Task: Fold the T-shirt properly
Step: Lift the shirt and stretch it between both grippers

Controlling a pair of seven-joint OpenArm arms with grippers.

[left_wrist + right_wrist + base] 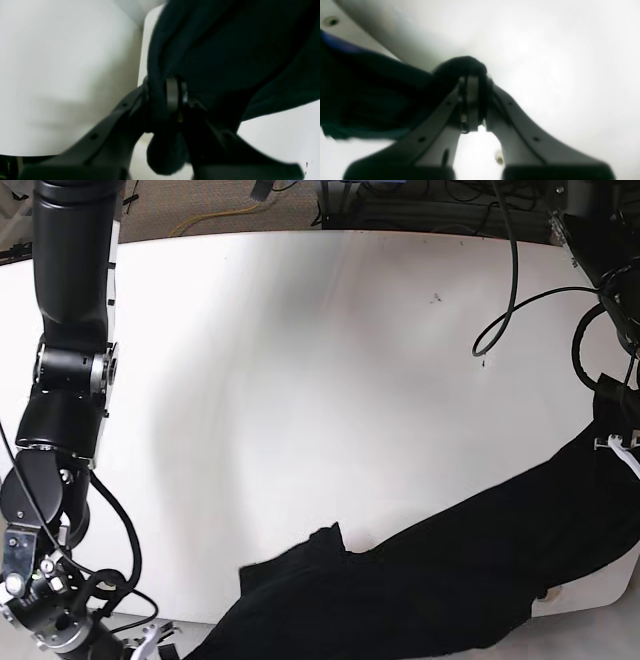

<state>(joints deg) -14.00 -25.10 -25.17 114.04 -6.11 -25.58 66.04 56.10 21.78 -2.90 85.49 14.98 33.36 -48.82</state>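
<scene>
A: Well, start at the left hand [175,97]: its dark jaws are pinched narrow on a bunched fold of the large black soft cloth T-shirt [225,50], with a lump of cloth hanging below the pads.

B: And the right hand [472,100]?

A: Same story. Its pale jaws are nearly together, with a knot of the black cloth wrapped over the tips and the rest trailing off to one side, a trace of blue at the far end.

B: Where does the shirt hang overall?

A: From the base view it is strung low along the near edge of the white tabletop [300,380], from the near edge by the left hand up toward the right arm's side edge. Part of it sags past the near edge, and it looks twisted rather than flat.

B: What could go wrong?

A: Both grips hold thick bunches, not clean hems, so I'd guess a layer could slip out under tension. Laying the shirt down twisted would fold in the creases.
</scene>
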